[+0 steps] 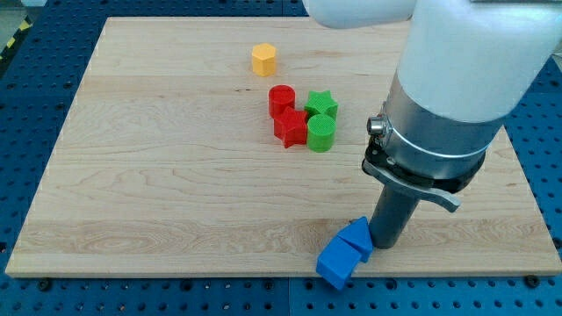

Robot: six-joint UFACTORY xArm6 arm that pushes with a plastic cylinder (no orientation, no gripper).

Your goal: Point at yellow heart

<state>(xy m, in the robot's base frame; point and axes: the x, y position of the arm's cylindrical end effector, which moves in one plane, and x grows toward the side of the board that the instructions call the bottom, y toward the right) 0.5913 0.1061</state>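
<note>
yellow hexagon (263,60) sits alone near the view's top of the wooden board (132,175), well apart from everything else. below and to its right four blocks cluster touching: a red cylinder (281,98), a red star (290,128), a green star (321,104) and a green cylinder (320,133). my tip (384,243) rests near the view's bottom edge, just beside the right of two blue blocks, the upper blue block (357,237) and the lower blue block (335,262), far from the hexagon; the arm carries no gripper, only the rod.
</note>
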